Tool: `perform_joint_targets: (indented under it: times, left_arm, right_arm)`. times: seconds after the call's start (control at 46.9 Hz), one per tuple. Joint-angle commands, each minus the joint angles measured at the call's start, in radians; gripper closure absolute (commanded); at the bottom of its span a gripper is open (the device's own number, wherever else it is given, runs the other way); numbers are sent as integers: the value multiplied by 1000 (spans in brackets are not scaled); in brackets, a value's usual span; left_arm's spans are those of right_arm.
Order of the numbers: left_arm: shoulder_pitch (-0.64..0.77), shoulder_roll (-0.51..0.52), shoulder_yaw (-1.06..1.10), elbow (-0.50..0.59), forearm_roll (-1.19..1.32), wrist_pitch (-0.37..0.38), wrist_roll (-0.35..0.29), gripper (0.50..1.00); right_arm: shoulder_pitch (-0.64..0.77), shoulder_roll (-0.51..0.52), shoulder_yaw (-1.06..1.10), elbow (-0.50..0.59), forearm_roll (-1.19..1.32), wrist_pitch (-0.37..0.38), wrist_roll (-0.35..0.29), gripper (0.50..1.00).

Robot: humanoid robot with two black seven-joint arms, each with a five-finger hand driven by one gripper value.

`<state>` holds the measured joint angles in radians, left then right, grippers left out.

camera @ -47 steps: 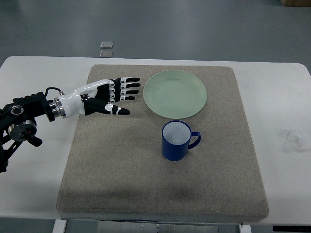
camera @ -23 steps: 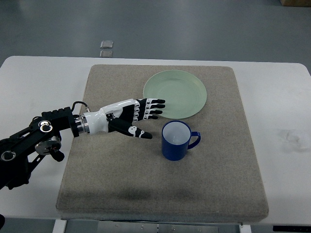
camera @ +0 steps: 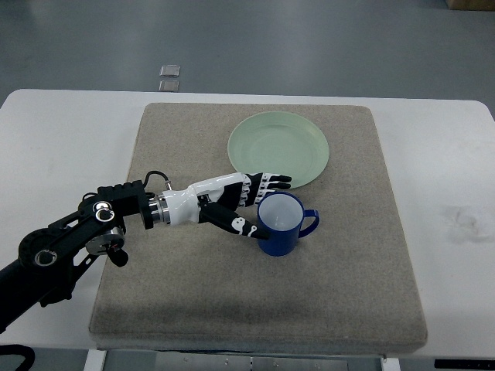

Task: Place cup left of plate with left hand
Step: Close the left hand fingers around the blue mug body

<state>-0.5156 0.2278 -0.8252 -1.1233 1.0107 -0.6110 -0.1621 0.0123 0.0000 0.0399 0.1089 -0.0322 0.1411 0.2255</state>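
Note:
A blue cup (camera: 282, 225) with a white inside stands upright on the grey mat (camera: 348, 278), its handle pointing right. It sits just in front of the pale green plate (camera: 279, 150). My left hand (camera: 251, 205) reaches in from the left and is at the cup's left side. Its fingers (camera: 271, 184) are spread along the cup's far-left rim and its thumb (camera: 241, 226) lies against the cup's near-left wall. The hand is open around the cup and has not closed on it.
The mat lies on a white table (camera: 448, 162). Two small grey squares (camera: 169, 76) lie on the floor beyond the table's far edge. Bare mat lies left of the plate.
My left hand has moved right and toward the front, from beside the plate's left edge to the cup's left side. The cup and plate have not moved.

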Motion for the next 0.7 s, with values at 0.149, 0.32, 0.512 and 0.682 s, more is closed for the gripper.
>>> perform_joint_targets:
  times: [0.149,0.32,0.512,0.682]
  left_arm:
    - [0,-19,11,-1,45,0,-2,504]
    - [0,-25,12,-1,46,0,-2,504]
    - [2,-36,23,7,45,0,-2,504]
    - [3,-36,24,7,45,0,-2,506]
  right_arm:
    - [0,0,0,0,0,0,0,568]
    - [0,0,0,0,0,0,0,568]
    - [0,0,0,0,0,0,0,568]
    - [0,0,0,0,0,0,0,568]
